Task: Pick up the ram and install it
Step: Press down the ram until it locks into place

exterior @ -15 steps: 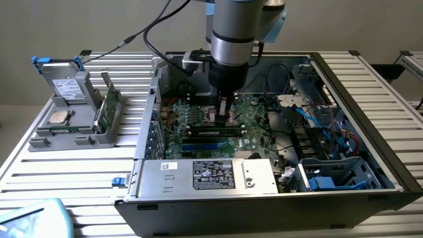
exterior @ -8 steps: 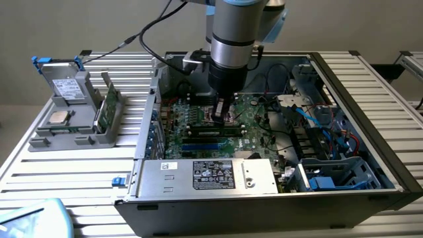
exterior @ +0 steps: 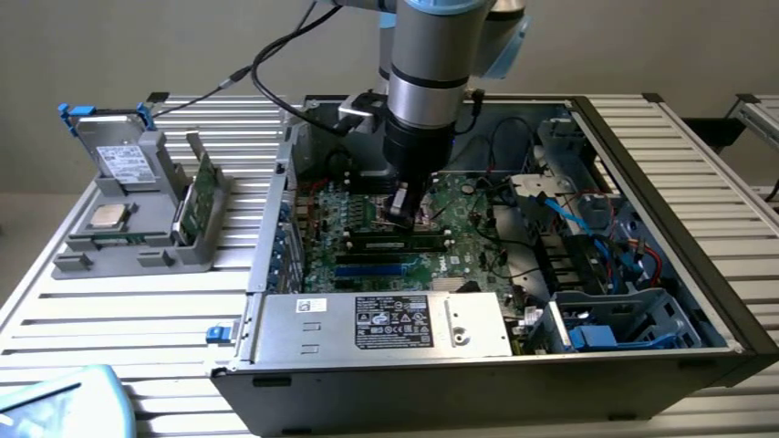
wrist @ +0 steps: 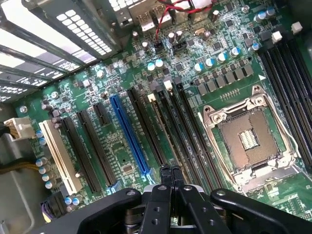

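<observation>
Exterior view: the ram (exterior: 392, 243) lies along a motherboard slot (exterior: 387, 255) inside the open case (exterior: 681, 301), apparently seated. The gripper (exterior: 402, 215), fingers pressed together and empty, presses on its top edge. Installation looks nearly finished.

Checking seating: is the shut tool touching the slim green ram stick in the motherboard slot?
Cannot tell. In the wrist view the tool sits right over the ram, hiding the contact point.

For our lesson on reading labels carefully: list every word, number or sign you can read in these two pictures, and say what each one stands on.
None can be read for certain.
Power supply label: print and small symbols, too small.
Drive sticker in the grey holder: blurred.
Motherboard: white markings, too fine.
</observation>
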